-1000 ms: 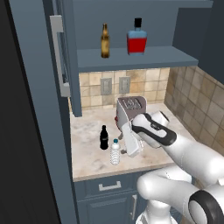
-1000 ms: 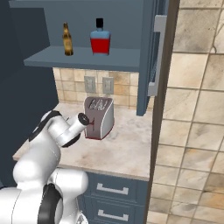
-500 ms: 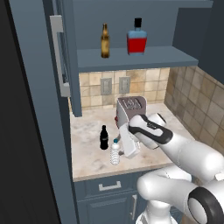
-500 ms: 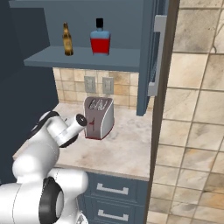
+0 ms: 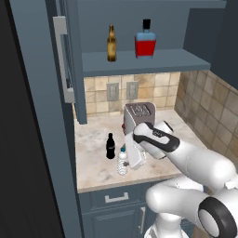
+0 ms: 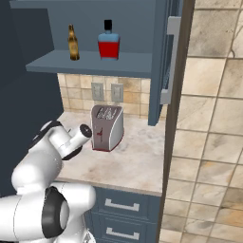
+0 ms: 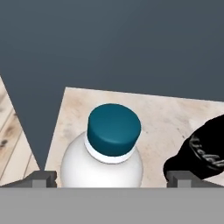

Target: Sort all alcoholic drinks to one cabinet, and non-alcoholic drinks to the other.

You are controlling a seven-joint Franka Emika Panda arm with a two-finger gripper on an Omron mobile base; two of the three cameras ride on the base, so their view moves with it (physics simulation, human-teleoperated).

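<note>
Counter (image 5: 95, 160) carries toaster (image 5: 138, 116) at centre. Shelf (image 5: 139, 60) above holds red liquor bottle (image 5: 145, 42), beer bottle (image 5: 111, 44) at its 9 o'clock. Cola bottle (image 5: 110, 146) stands near water bottle (image 7: 107, 151). Claw (image 7: 111, 178) fully spread, straddling the water bottle, gripping nothing.

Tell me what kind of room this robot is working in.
A rendered home kitchen, most likely: a toaster stands on a stone counter against a tiled backsplash, with blue drawers below and an open wall cabinet holding bottles above.
</note>
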